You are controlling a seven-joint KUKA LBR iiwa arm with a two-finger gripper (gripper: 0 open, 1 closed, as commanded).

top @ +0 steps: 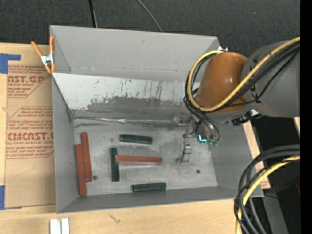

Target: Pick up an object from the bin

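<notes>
Camera view: hand (185,152) right of centre, over bare bin (146,57) floor; open or closed, cannot tell. Nearest thing, red stick (139,159), lies flat just left of hand; green sticks (135,139) farther left.

The arm (275,79) is a thick, smooth grey body with a matte finish. Its wrist wears a rounded orange cover (222,79), glossy and dome-shaped like a helmet. Yellow cables (193,77), paired with black ones, loop round the left edge of the orange cover and run on across the grey body to the right of it. Below the orange cover sits a small gripper (185,154) of thin, bright silver metal, with darker fittings at its base. Just under the orange cover a small teal-green light (203,139) glows. Further below and right of the orange cover, more cable arcs (254,171) in yellow and black curve over dark housing
</notes>
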